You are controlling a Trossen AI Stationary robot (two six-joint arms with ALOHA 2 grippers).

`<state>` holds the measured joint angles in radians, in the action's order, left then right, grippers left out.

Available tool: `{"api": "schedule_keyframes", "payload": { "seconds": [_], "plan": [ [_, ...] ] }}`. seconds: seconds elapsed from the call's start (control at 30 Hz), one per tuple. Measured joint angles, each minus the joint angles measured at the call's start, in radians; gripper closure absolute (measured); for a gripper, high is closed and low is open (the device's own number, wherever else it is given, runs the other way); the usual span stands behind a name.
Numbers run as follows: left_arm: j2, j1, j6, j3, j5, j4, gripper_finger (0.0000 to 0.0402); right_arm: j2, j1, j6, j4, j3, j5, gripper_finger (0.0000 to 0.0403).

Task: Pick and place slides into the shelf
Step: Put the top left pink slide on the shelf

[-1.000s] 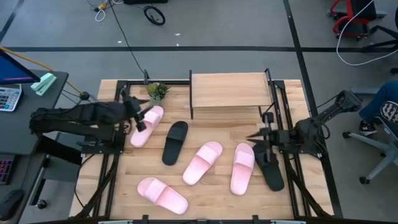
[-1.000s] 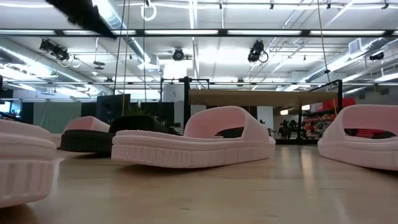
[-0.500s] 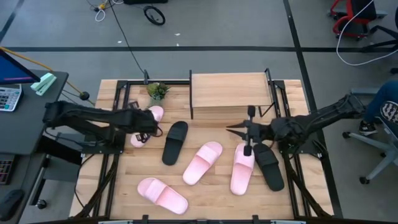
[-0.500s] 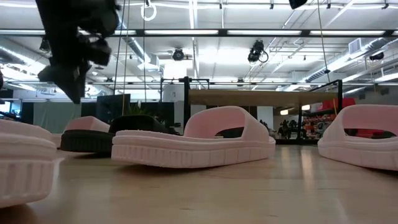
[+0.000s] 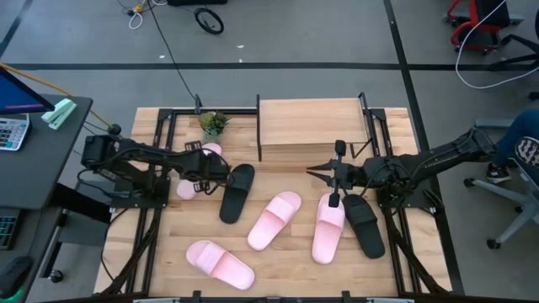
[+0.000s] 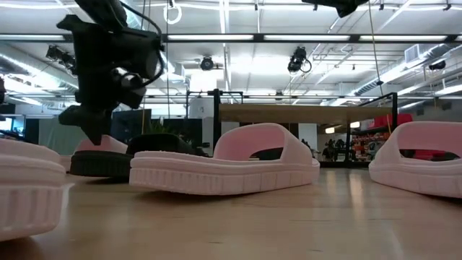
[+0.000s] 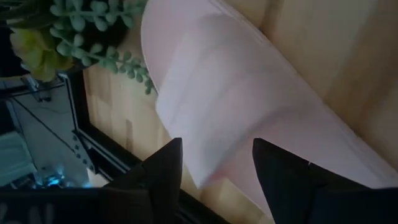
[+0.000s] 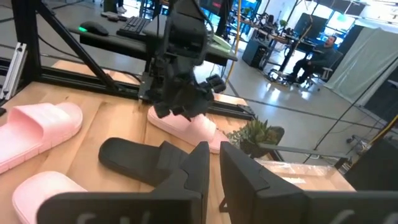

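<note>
I am holding my left claw (image 7: 214,171) open right over a pink slide (image 7: 249,106) by the plant (image 5: 212,123), so I can grab its strap. My right claw (image 5: 324,176) is waiting, nearly closed and empty, near the shelf (image 5: 310,123).

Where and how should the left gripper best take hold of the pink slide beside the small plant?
Probably by its wide strap, from above: the left gripper is open, fingers either side of the pink slide, which lies flat on the table, strap arched up.
</note>
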<state>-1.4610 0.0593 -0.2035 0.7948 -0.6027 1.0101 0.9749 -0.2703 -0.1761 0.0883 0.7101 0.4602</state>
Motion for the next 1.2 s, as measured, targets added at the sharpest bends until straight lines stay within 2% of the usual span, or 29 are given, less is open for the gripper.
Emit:
{"api": "schedule_keyframes", "payload": {
  "seconds": [0.33, 0.47, 0.6, 0.67, 0.83, 0.93, 1.1, 1.2],
  "plan": [
    [0.001, 0.177, 0.093, 0.0, -0.021, -0.091, 0.0238, 0.0, 0.0, 0.0, -0.013, 0.0, 0.0, 0.0357],
    [0.001, 0.219, 0.085, 0.0, -0.018, -0.089, 0.0293, 0.0, 0.0, 0.0, -0.016, 0.0, 0.0, 0.0357],
    [0.001, 0.241, 0.069, 0.0, 0.009, -0.09, 0.0377, 0.0, 0.0, 0.0, -0.018, 0.0, 0.0, 0.0357],
    [0.001, 0.236, 0.033, 0.0, 0.041, -0.084, 0.0386, 0.0, 0.0, 0.0, -0.022, 0.0, 0.0, 0.0357],
    [0.002, 0.149, -0.084, 0.02, 0.096, 0.026, 0.0391, 0.0, 0.0, -0.001, -0.023, 0.0, 0.0, 0.0357],
    [0.002, 0.06, -0.219, 0.07, 0.128, 0.129, 0.039, 0.0, 0.0, 0.0, -0.023, 0.0, 0.0, 0.0357],
    [0.002, -0.133, -0.35, 0.234, 0.156, 0.247, 0.0392, 0.0, 0.0, 0.0, -0.022, 0.0, 0.0, 0.0357],
    [0.002, -0.208, -0.35, 0.364, 0.106, 0.245, 0.0392, 0.0, 0.0, 0.0, -0.022, 0.0, 0.0, 0.0357]
  ]
}}
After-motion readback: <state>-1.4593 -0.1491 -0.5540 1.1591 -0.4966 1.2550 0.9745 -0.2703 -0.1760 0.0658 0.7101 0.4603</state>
